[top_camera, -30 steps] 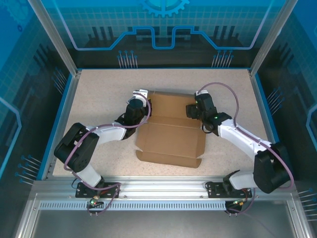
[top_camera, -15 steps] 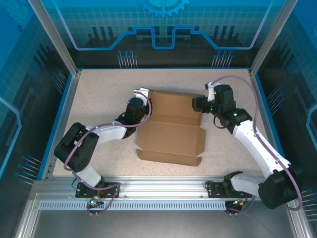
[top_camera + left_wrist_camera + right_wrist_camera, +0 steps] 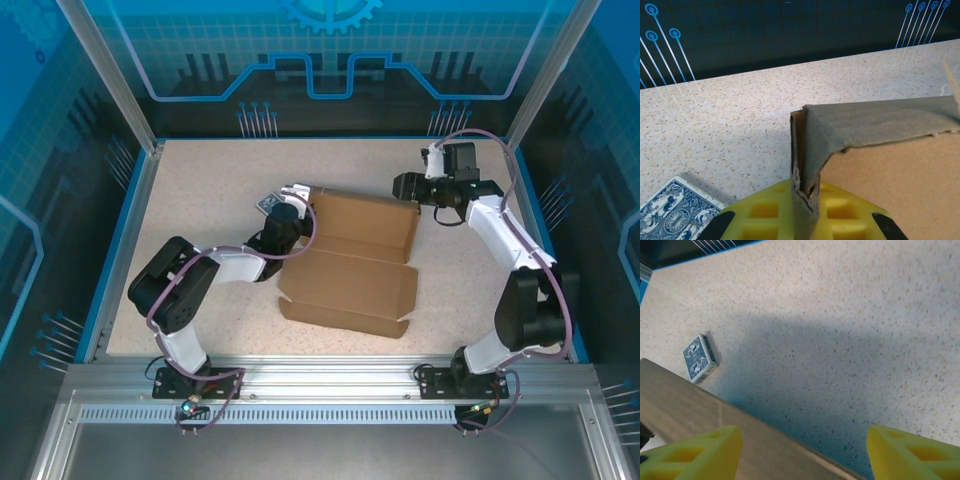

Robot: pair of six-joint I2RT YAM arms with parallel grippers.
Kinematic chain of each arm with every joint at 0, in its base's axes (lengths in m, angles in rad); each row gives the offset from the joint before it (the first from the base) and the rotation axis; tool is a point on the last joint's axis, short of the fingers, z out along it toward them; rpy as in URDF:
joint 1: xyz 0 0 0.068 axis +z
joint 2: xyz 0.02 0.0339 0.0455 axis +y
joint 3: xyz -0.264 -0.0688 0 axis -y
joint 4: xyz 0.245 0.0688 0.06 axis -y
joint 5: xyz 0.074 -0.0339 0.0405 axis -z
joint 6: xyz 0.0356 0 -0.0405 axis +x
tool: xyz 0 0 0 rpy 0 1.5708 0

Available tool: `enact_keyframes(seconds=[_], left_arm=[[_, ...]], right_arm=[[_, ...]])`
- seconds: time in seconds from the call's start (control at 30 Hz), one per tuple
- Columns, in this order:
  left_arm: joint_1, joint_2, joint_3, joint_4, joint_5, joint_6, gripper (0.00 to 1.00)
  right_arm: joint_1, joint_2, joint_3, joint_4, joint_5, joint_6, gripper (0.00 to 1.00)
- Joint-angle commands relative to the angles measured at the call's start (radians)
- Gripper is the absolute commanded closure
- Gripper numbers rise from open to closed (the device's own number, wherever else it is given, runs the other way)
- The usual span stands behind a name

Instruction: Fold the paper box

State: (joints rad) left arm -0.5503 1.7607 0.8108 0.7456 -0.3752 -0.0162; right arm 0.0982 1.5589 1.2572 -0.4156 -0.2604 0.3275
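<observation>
**Caller:** The paper box [image 3: 350, 268] lies mid-table [image 3: 200, 170] with its long axis running left to right. Its far panel [image 3: 365, 218] is tipped up off the surface.

**Analyst:** The left gripper [image 3: 296, 196] has hold of it. In the left wrist view the yellow fingers [image 3: 765, 220] are pinched tight on the far-left corner of that panel, with the cardboard edge standing upright between them.

**Caller:** And the right gripper [image 3: 406, 187]?

**Analyst:** It hovers at the opposite end, by the far-right corner. Its yellow fingers [image 3: 695, 450] stand wide apart, and the panel's top edge runs in beneath the left one. It isn't gripping anything that I can see.

**Caller:** So there's one arm at each end of the same long edge.

**Analyst:** That's the relation that matters. The panel stretches straight across from the closed hand to the open one, so the right gripper is the free hand and already the nearer one to the unheld corner. The cardboard lies just below and to the left of its fingers. My read is that it wants to drop onto that edge, so both corners fold over together toward the near side.

**Caller:** Is there anything in the way?

**Analyst:** The blue card pack [image 3: 268, 204] sits just beside the left gripper, outside the box. It's close, but it isn't touching the cardboard.
</observation>
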Motion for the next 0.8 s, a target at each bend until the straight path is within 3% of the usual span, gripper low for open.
enact_keyframes(seconds=[0.0,0.53,0.77], left_arm=[[-0.005,0.007,0.012,0.067,0.011,0.011,1.00],[-0.006,0.020,0.007,0.058,-0.011,0.021,1.00],[-0.007,0.031,-0.017,0.099,-0.011,0.020,0.91]], right_arm=[[-0.027,0.007,0.017,-0.029,-0.045,0.007,0.35],[-0.046,-0.071,-0.216,0.027,-0.017,-0.025,0.37],[-0.026,-0.131,-0.313,0.113,0.005,-0.063,0.39]])
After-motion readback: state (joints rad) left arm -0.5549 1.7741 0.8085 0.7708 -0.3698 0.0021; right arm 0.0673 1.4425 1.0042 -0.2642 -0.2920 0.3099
